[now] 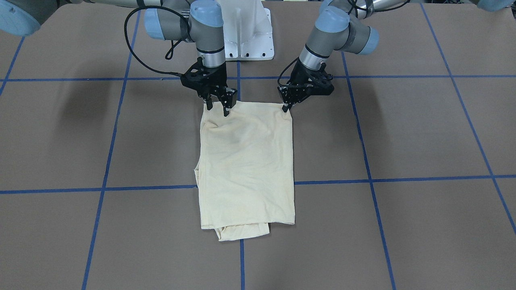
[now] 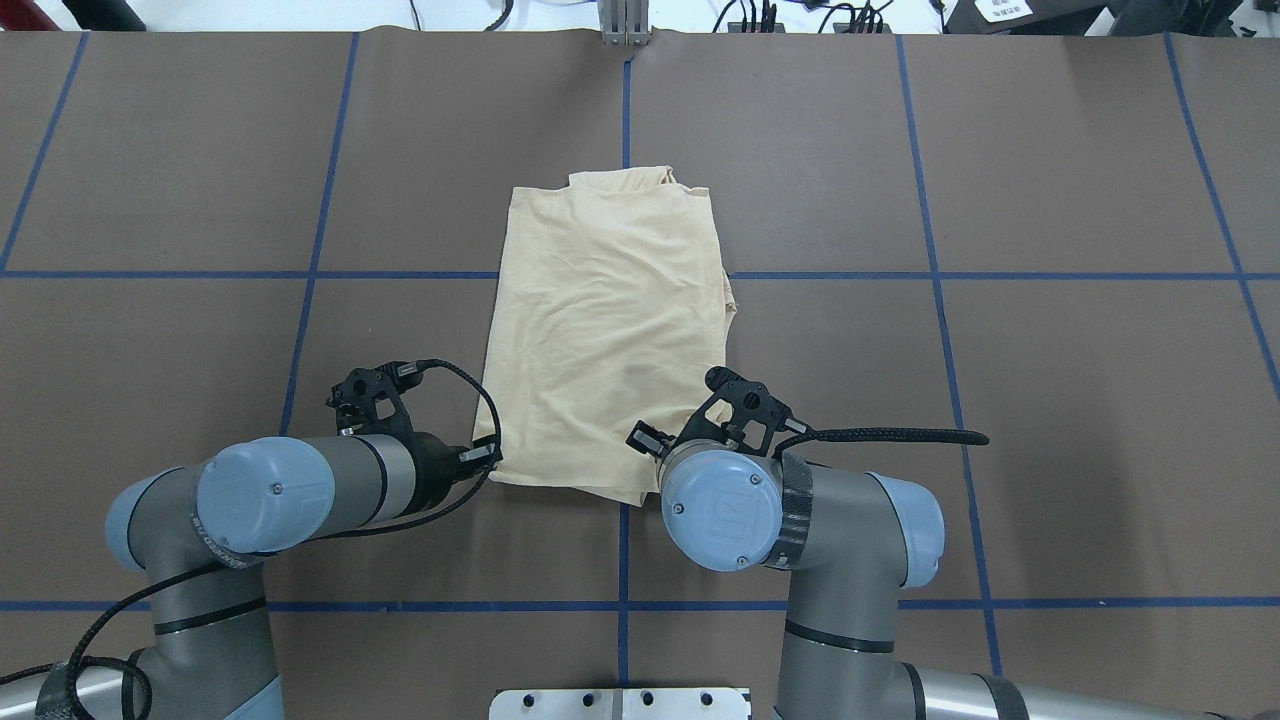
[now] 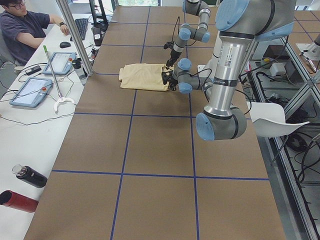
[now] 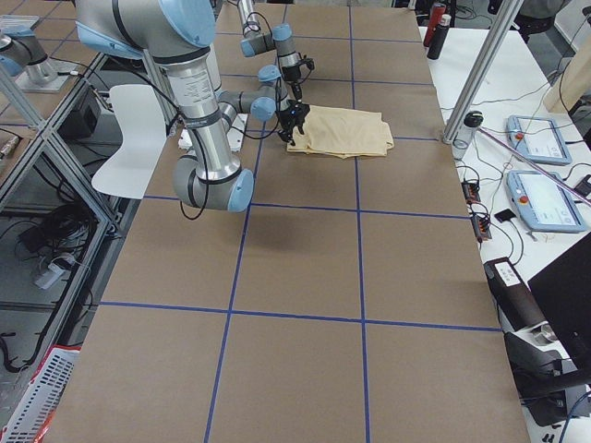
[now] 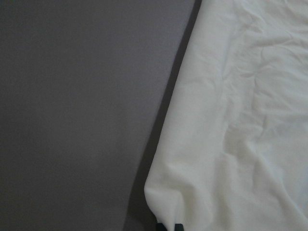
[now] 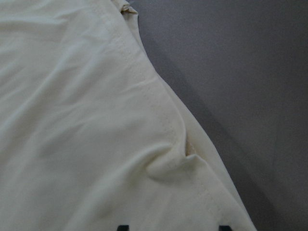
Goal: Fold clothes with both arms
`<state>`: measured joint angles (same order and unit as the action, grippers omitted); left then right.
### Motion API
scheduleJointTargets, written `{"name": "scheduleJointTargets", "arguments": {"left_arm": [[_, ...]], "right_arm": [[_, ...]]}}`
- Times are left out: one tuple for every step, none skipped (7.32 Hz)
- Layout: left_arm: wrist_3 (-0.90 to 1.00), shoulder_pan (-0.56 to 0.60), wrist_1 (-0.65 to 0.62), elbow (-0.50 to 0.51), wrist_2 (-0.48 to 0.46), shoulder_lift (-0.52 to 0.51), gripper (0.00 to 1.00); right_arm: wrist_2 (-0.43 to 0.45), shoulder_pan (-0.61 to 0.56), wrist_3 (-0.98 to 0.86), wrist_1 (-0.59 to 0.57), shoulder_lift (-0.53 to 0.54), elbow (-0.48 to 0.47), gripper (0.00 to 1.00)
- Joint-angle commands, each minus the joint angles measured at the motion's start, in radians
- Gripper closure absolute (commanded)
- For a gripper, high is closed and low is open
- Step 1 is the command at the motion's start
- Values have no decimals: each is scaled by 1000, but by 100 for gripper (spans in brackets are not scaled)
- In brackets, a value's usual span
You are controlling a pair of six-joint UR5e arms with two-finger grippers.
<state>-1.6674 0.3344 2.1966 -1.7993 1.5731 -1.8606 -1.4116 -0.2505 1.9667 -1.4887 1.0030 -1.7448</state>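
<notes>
clothes, one pale cream-yellow shirt folded to a long rectangle, lie mid-desk on a brown surface ruled with blue tape. the long axis runs straight away from the robot. left arm and right arm each reach a corner of the near short edge, about equally close. all the fabric stretches away from them, so i judge the coming fold carries this edge toward the far one. left end effector looks narrow, seemingly pinching its puckered corner. right end effector stands wide, straddling the stitched hem. the knit is soft and wrinkled, and an under-layer peeks out at the far edge.
</notes>
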Motion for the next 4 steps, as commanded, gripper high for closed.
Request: {"name": "scheduleJointTargets", "arguments": {"left_arm": [[0, 0, 0, 0, -1, -2, 100], [0, 0, 0, 0, -1, -2, 100], [0, 0, 2, 0, -1, -3, 100], [0, 0, 0, 0, -1, -2, 100]], "right_arm": [[3, 11, 17, 1, -1, 5, 32], [3, 14, 30, 2, -3, 5, 36], [3, 17, 31, 1, -6, 8, 39], [3, 17, 31, 2, -7, 14, 39]]}}
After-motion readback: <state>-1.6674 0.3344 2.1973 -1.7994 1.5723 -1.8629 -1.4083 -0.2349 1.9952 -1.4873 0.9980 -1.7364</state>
